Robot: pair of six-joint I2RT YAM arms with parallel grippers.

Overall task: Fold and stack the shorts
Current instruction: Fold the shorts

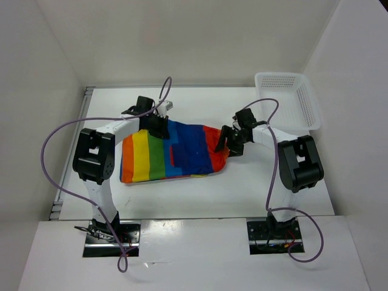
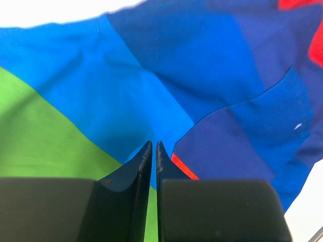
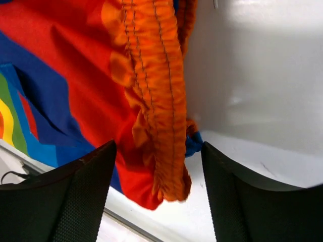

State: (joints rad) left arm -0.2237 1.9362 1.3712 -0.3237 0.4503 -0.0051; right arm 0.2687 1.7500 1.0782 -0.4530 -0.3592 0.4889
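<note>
The rainbow-striped shorts (image 1: 173, 151) lie on the white table (image 1: 273, 182), orange waistband to the right, dark blue pocket (image 1: 188, 154) facing up. My left gripper (image 1: 159, 126) is at their far edge. In the left wrist view its fingers (image 2: 139, 166) are closed to a thin slit with the tips (image 2: 154, 145) on the blue stripe of the shorts (image 2: 126, 85), beside the pocket (image 2: 242, 136). My right gripper (image 1: 225, 143) is open at the waistband end. In the right wrist view it (image 3: 159, 146) straddles the gathered orange waistband (image 3: 156, 101), apart from the cloth.
A white plastic basket (image 1: 312, 106) stands at the back right corner of the table. White walls enclose the table on the left, back and right. The arms' cables loop over the table on both sides.
</note>
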